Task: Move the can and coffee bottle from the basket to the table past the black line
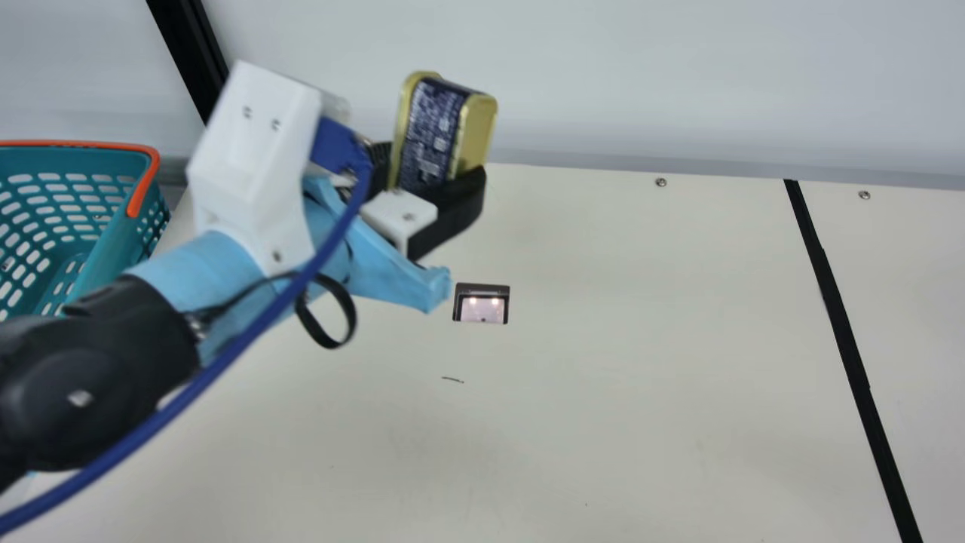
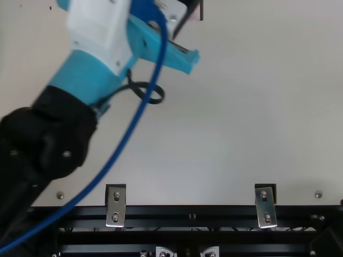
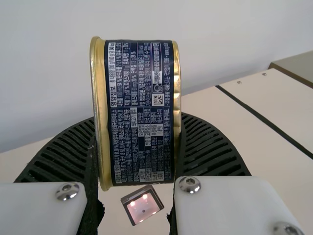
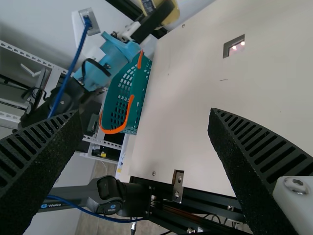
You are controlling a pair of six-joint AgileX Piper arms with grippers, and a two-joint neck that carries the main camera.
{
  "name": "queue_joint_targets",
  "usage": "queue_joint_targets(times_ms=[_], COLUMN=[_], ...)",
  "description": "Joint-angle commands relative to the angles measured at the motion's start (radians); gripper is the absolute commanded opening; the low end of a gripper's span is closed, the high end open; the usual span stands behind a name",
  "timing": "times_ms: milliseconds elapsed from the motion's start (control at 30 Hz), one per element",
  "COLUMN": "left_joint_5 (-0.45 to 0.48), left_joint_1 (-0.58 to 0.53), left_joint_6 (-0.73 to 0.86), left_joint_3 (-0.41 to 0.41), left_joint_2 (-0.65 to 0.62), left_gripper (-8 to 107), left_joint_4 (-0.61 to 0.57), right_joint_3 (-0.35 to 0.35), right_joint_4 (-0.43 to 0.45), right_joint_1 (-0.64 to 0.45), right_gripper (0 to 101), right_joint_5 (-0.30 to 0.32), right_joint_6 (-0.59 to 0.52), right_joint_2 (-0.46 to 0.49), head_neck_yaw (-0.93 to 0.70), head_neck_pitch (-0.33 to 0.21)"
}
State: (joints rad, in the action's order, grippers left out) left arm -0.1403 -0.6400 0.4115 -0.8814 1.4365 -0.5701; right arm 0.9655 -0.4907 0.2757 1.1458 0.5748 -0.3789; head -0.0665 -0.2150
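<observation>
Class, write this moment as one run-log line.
left end effector: shut on can | can: held aloft, short of black line | right end effector: open | basket: beside table

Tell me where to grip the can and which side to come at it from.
I'd pinch the can across its two gold ends, coming in square to the printed side wall. The ends look flat and lie opposite each other, with the narrower printed band between, so each finger should get a broad face. The left gripper holds it that way.
</observation>
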Motion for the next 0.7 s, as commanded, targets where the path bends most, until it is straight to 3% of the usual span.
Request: queue_joint_targets(times_ms=[0,200,367,667], left_joint_5=[-0.056,-0.221,-0.379,-0.521], left_joint_1=[-0.018,0.003,0.106,0.248], left_joint_6=[-0.173,-0.52,-0.75,-0.89], left_joint_3=[0.015,0.069,0.092,0.044], left_joint_2=[0.033,0.145,0.267,0.407], left_gripper=[10,10,10,10], left_joint_4=[0.159,0.482,0.738,0.951], right_joint_3=[0.0,0.0,0.0,0.0], right_joint_4=[0.0,0.0,0.0,0.0], right_joint_1=[0.0,0.0,0.0,0.0], right_gripper=[101,101,101,101], right_joint_5=[0.0,0.0,0.0,0.0], right_joint_6=[0.0,0.0,0.0,0.0], right_joint_2=[0.0,0.0,0.0,0.0], head_neck_yaw=[0.008,0.008,0.008,0.008], head_neck_pitch=[-0.001,-0.001,-0.001,-0.001])
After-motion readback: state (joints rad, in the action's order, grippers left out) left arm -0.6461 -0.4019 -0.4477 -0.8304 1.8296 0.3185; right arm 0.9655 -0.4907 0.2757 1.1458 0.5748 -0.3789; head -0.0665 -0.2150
